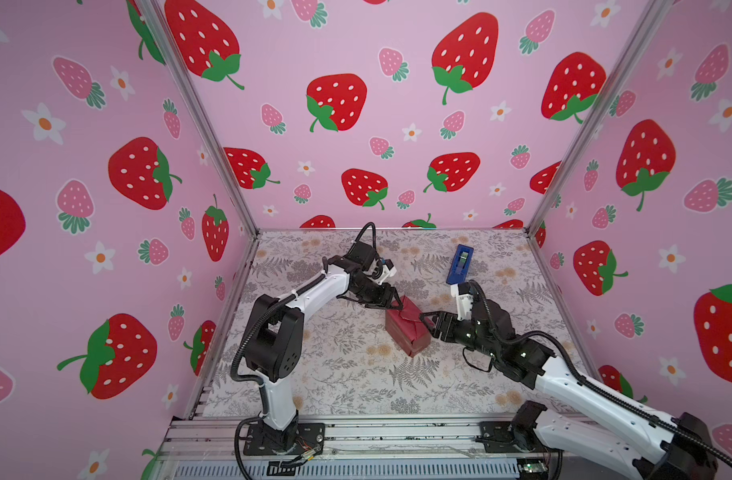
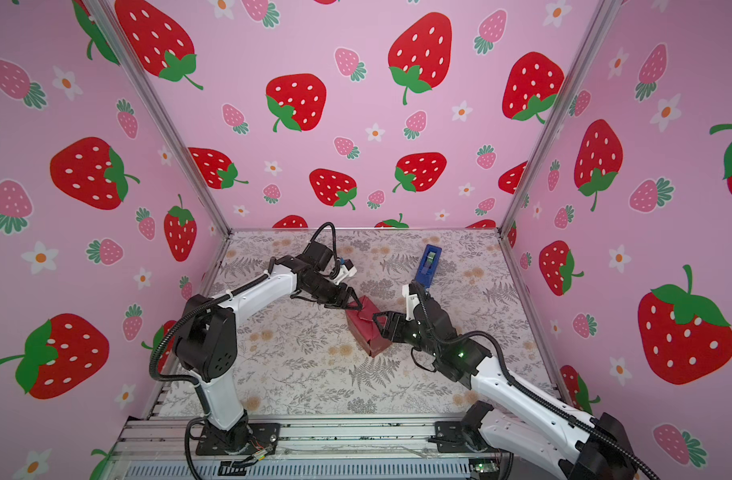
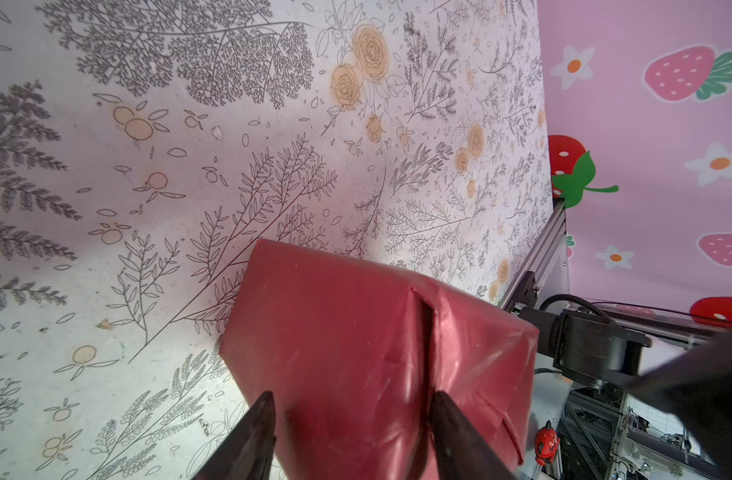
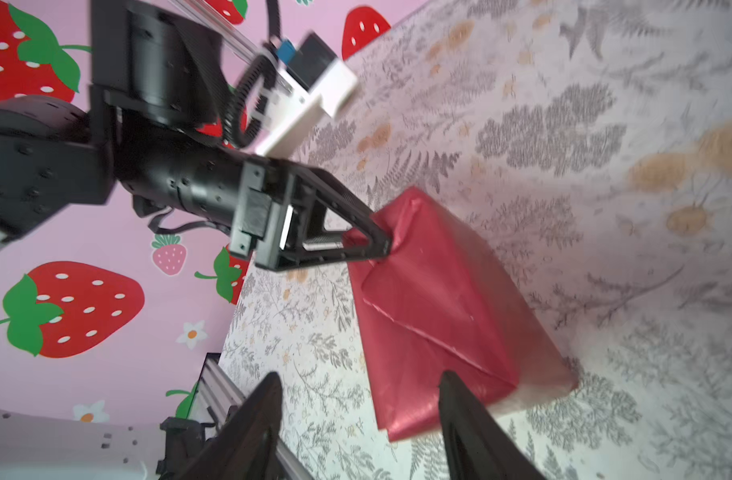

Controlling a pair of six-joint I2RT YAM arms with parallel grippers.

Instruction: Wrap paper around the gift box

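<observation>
Mid-table on the floral table cover (image 1: 335,374): paper (image 1: 405,328) (image 2: 366,328) (image 3: 356,332) (image 4: 439,311) folded shut round the gift box, no cardboard showing. Lies skewed to the table edges. Triangular flaps creased flat on the upper face; open slit along one fold in the left wrist view.

Left gripper (image 1: 397,305) (image 2: 356,305) (image 3: 352,397) (image 4: 383,245): at the paper's far end, jaws spread, fingertips (image 3: 443,415) down on the paper by that slit. Touching; can't tell whether anything is clamped.

Right gripper (image 1: 425,320) (image 2: 378,322) (image 4: 361,376): at the paper's right side, jaws spread, tips just beside the paper, nothing seen pinched. Right wrist view blurred.

Around: blue tape dispenser (image 1: 460,264) (image 2: 428,266) toward the back right, well apart from the paper. Right arm's wrist sits just in front of it in both top views, between dispenser and paper. Strawberry-print walls (image 1: 356,104) on three sides, aluminium rail (image 1: 397,432) along the front.
</observation>
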